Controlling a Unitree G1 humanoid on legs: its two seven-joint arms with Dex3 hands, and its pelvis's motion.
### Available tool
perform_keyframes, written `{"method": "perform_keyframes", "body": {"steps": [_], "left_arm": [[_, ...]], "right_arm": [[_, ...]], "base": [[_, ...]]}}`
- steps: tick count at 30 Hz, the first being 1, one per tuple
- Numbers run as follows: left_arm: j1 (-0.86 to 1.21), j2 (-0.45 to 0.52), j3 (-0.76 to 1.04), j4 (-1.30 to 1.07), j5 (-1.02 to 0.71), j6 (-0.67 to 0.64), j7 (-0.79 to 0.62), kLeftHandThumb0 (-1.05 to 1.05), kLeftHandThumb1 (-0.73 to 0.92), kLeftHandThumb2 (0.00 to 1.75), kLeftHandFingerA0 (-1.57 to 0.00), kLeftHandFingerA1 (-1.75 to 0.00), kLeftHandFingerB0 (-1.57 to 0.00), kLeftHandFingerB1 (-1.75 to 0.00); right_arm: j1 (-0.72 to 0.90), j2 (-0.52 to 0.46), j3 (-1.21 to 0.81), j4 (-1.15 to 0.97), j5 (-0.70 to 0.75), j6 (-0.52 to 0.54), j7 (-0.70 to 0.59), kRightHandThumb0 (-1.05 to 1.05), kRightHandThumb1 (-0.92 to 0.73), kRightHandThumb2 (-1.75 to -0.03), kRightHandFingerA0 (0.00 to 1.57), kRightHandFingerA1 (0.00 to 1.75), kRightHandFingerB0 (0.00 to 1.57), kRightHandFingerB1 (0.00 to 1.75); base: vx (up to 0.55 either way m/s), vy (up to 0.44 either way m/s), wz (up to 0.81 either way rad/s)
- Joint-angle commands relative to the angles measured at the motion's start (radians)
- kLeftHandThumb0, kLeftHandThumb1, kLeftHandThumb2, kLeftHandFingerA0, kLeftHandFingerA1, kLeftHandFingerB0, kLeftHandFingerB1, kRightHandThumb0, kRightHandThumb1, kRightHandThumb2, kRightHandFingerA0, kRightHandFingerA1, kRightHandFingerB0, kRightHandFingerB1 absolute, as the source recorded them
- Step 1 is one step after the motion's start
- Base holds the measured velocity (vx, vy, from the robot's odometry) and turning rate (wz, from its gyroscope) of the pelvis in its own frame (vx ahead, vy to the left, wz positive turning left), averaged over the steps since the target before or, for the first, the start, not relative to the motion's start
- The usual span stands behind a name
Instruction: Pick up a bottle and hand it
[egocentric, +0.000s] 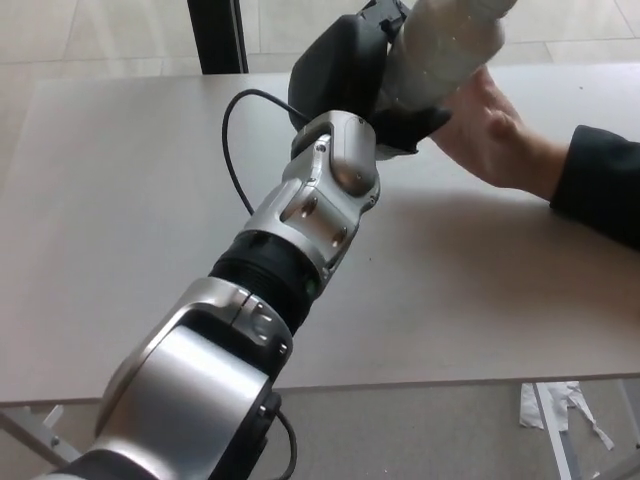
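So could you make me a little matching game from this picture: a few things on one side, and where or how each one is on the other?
Things:
1. bottle
2. left hand
3. person's hand
4. black cable

States:
A. loops over the table beside the robot's forearm
B. wrapped around the bottle
C. pale, held up off the table
D. waits just behind the bottle, dark sleeve at the wrist

Pairs: 1-C, 2-B, 3-D, 4-A

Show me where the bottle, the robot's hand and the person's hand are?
bottle (447, 45), head view, on its pale body.
left hand (345, 62), head view, on the black back of the hand holding the bottle.
person's hand (495, 135), head view, on the palm behind the bottle.
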Motion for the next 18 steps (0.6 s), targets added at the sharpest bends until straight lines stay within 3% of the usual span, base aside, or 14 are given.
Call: {"method": "perform_keyframes", "body": {"steps": [1,2,5,6,7,8,9,11,12,13,14,15,16,18], "left_arm": [[-0.052,-0.057,-0.058,0.085,0.047,0.047,0.033,-0.20,0.72,0.65,-0.86,-1.42,-0.79,-0.78],[-0.058,-0.060,-0.066,0.093,0.048,0.065,0.017,-0.23,0.79,0.62,-0.80,-1.72,-0.69,-1.28],[-0.065,-0.061,-0.091,0.098,0.051,0.081,0.008,-0.19,0.73,0.62,-0.81,-1.64,-0.75,-1.12],[-0.074,-0.054,-0.144,0.109,0.094,0.082,-0.007,-0.19,0.69,0.60,-0.81,-1.56,-0.77,-0.92],[-0.087,-0.055,-0.166,0.119,0.107,0.093,-0.029,-0.15,0.64,0.61,-0.78,-1.42,-0.78,-0.84],[-0.092,-0.054,-0.177,0.123,0.107,0.099,-0.036,-0.15,0.64,0.61,-0.78,-1.42,-0.78,-0.84],[-0.097,-0.056,-0.183,0.126,0.102,0.108,-0.040,-0.13,0.64,0.61,-0.77,-1.45,-0.77,-0.91],[-0.114,-0.060,-0.203,0.137,0.107,0.133,-0.063,-0.15,0.65,0.62,-0.75,-1.43,-0.75,-0.87],[-0.121,-0.063,-0.218,0.143,0.114,0.142,-0.071,-0.14,0.63,0.59,-0.75,-1.24,-0.76,-0.74],[-0.125,-0.064,-0.229,0.147,0.119,0.146,-0.084,-0.13,0.62,0.58,-0.76,-1.12,-0.75,-0.65],[-0.130,-0.064,-0.248,0.153,0.130,0.146,-0.101,-0.15,0.60,0.57,-0.79,-1.03,-0.74,-0.61],[-0.136,-0.067,-0.269,0.160,0.142,0.153,-0.116,-0.16,0.58,0.57,-0.80,-1.06,-0.73,-0.60],[-0.138,-0.067,-0.282,0.162,0.145,0.156,-0.123,-0.15,0.56,0.56,-0.80,-1.01,-0.73,-0.61],[-0.133,-0.067,-0.296,0.159,0.148,0.156,-0.116,-0.15,0.55,0.56,-0.82,-0.98,-0.74,-0.63]], "right_arm": [[0.001,0.034,0.004,-0.055,0.020,0.058,-0.043,-1.04,-0.51,-0.63,0.61,1.28,0.55,1.10],[0.003,0.038,0.013,-0.070,0.008,0.072,-0.054,-1.05,-0.53,-0.63,0.60,1.30,0.54,1.10],[0.009,0.036,0.028,-0.079,-0.008,0.073,-0.048,-1.05,-0.54,-0.62,0.54,1.31,0.49,1.10],[0.009,0.039,0.032,-0.077,-0.013,0.065,-0.050,-1.05,-0.42,-1.05,0.63,1.18,0.46,0.97],[0.006,0.042,0.030,-0.072,-0.004,0.062,-0.044,-0.99,-0.38,-1.01,0.62,1.16,0.49,0.96],[0.004,0.044,0.031,-0.071,-0.001,0.062,-0.041,-0.99,-0.38,-1.01,0.62,1.16,0.49,0.96],[0.002,0.046,0.033,-0.069,-0.003,0.061,-0.042,-1.05,-0.31,-1.00,0.60,1.15,0.39,0.92],[0.001,0.049,0.035,-0.072,0.008,0.064,-0.031,-1.05,-0.31,-0.98,0.61,1.15,0.47,0.95],[0.000,0.047,0.038,-0.072,-0.001,0.065,-0.035,-1.05,-0.30,-0.98,0.61,1.16,0.48,0.96],[0.001,0.047,0.039,-0.076,-0.003,0.068,-0.037,-1.05,-0.55,-0.60,0.50,1.30,0.55,1.10],[0.002,0.048,0.039,-0.080,0.001,0.070,-0.035,-1.04,-0.54,-0.62,0.50,1.30,0.57,1.09],[0.001,0.047,0.037,-0.076,0.007,0.065,-0.027,-1.02,-0.32,-0.99,0.57,1.14,0.50,0.96],[0.003,0.047,0.038,-0.076,0.006,0.063,-0.026,-1.05,-0.55,-0.60,0.50,1.29,0.57,1.09],[0.005,0.048,0.036,-0.084,0.012,0.075,-0.028,-1.05,-0.55,-0.60,0.46,1.32,0.60,1.10]], "base": [[0.00,0.000,0.00],[0.00,0.000,0.00],[0.00,0.000,0.00],[0.00,0.000,0.00],[0.00,0.000,0.00],[0.00,0.000,0.00],[0.00,0.000,0.00],[0.00,0.000,0.00],[0.00,0.000,0.00],[0.00,0.000,0.00],[0.00,0.000,0.00],[0.00,0.000,0.00],[0.00,0.000,0.00],[0.00,0.000,0.00]]}}
